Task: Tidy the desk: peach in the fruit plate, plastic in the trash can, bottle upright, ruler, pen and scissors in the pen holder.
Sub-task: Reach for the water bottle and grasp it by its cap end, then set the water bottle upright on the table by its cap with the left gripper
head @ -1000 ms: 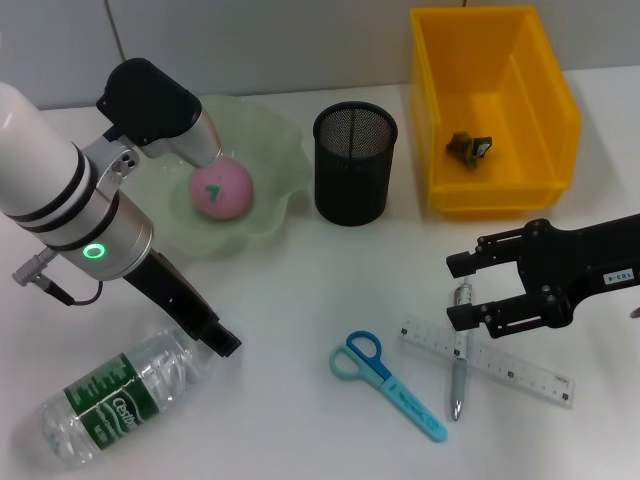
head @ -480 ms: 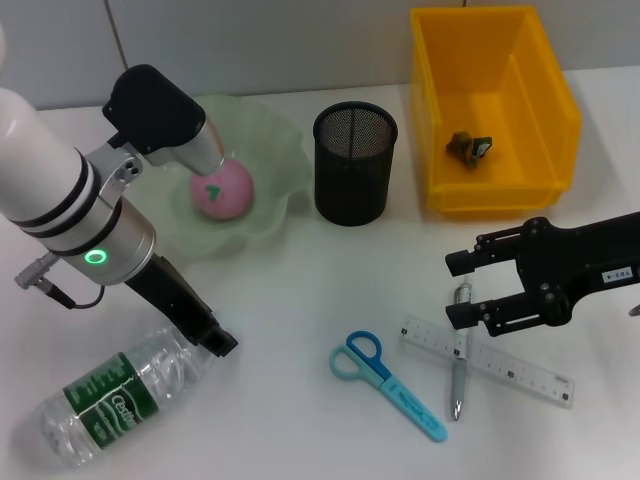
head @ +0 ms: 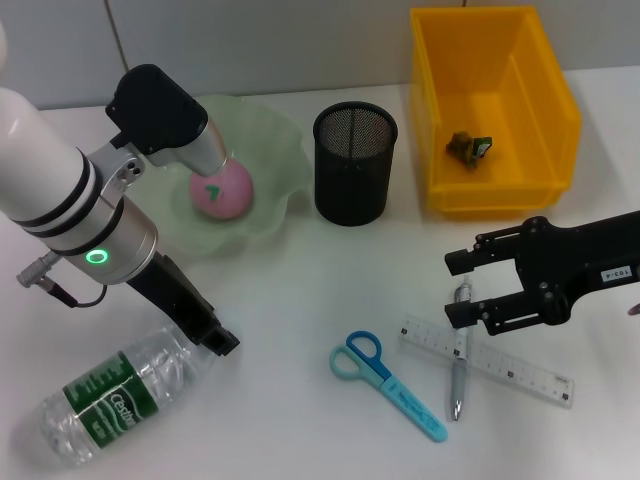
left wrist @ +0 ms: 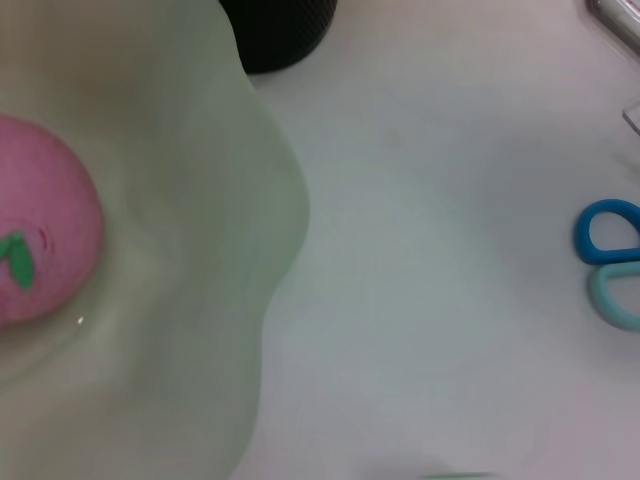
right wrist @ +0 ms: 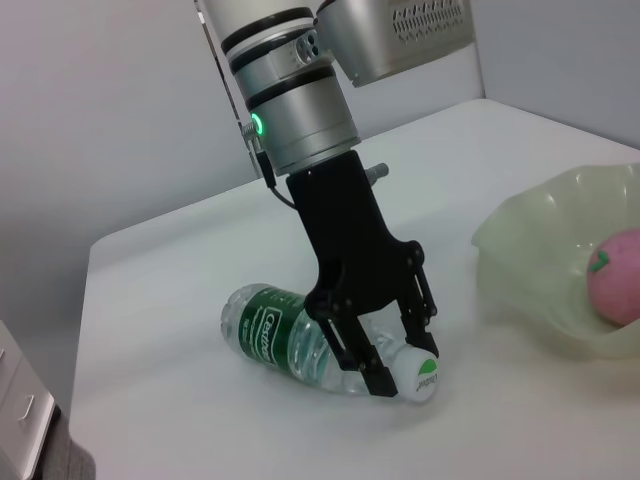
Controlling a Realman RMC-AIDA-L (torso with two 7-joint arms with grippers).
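Observation:
The clear bottle with a green label lies on its side at the front left. My left gripper is down at its capped end, and in the right wrist view its fingers press both sides of the bottle neck, just behind the white cap. The pink peach sits in the pale green fruit plate. My right gripper hangs open over the top end of the pen, which lies across the clear ruler. Blue scissors lie to their left. A plastic wrapper is in the yellow trash can.
The black mesh pen holder stands between plate and yellow bin. The left wrist view shows the plate rim, the peach and the scissors handles. Bare white table lies between the bottle and the scissors.
My left gripper has closed further at the bottle's cap end, and the bottle has stayed in place. The right gripper has not moved.

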